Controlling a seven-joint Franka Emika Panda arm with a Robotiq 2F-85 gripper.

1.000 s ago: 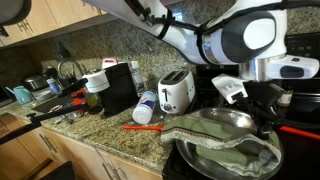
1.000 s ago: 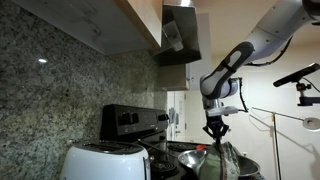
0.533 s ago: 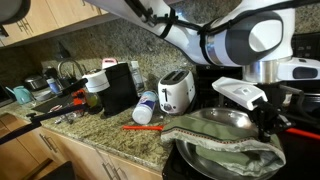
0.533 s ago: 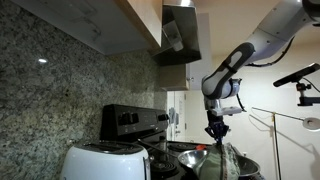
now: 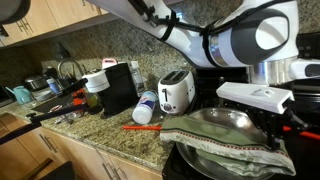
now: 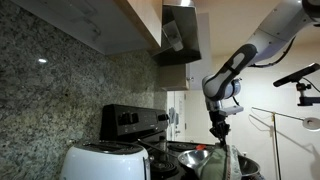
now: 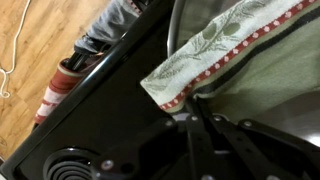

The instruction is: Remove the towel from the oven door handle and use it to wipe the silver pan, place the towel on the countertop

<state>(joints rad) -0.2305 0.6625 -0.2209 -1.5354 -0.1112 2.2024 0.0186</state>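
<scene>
The countertop [image 5: 100,135] runs along the left, with a white toaster [image 5: 177,91] at its far side near the wall and a red utensil [image 5: 141,127] lying in front of it. To the right the pan [image 5: 228,118] sits on the black stove top [image 7: 110,110]. The towel [image 5: 225,143] lies spread over the pan's middle, so both the far and near parts of the pan show bare metal. At the right end the gripper [image 6: 218,134] points down with its jaws clenched on the towel's edge, and the cloth rises in a peak to the fingertips. In the wrist view the towel's patterned corner [image 7: 225,40] lies just beyond the closed fingers [image 7: 190,125].
</scene>
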